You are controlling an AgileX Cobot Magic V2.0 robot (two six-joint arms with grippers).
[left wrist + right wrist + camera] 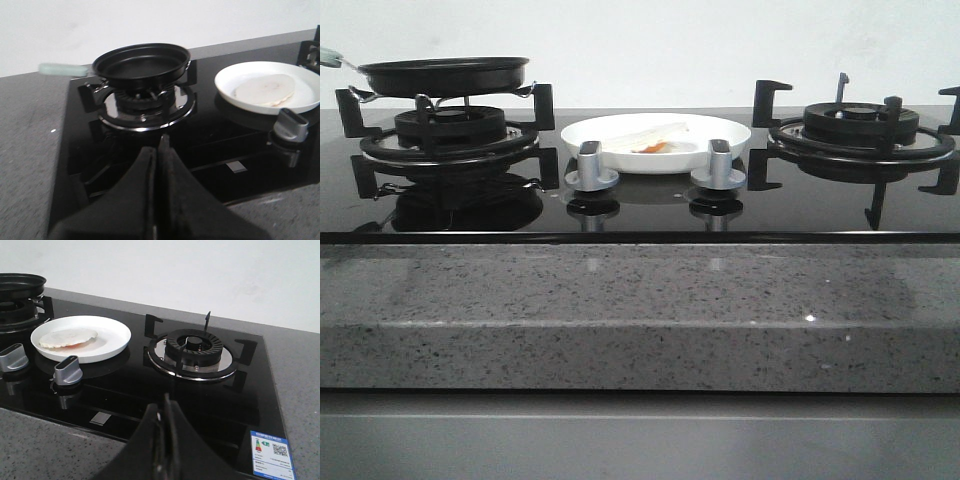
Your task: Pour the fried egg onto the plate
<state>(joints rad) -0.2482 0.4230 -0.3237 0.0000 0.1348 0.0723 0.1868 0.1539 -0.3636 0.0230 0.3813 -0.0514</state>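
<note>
The white plate (pixel 720 128) sits on the black hob between the two burners, behind the two knobs. The fried egg (pixel 650 140) lies in it, pale with an orange-red patch at its edge. Plate (pixel 310 80) and egg (pixel 264 90) also show in the left wrist view, and plate (pixel 112 335) and egg (pixel 67 337) in the right wrist view. The black frying pan (pixel 442 75) stands empty on the left burner, its pale green handle (pixel 62 69) pointing left. My left gripper (pixel 161 150) and right gripper (pixel 166 407) are both shut and empty, back over the hob's front edge.
The right burner (pixel 861 128) with its black pan support is bare. Two silver knobs (pixel 591 165) (pixel 719 164) stand just in front of the plate. A speckled grey counter (pixel 640 310) runs along the front. A white wall stands behind.
</note>
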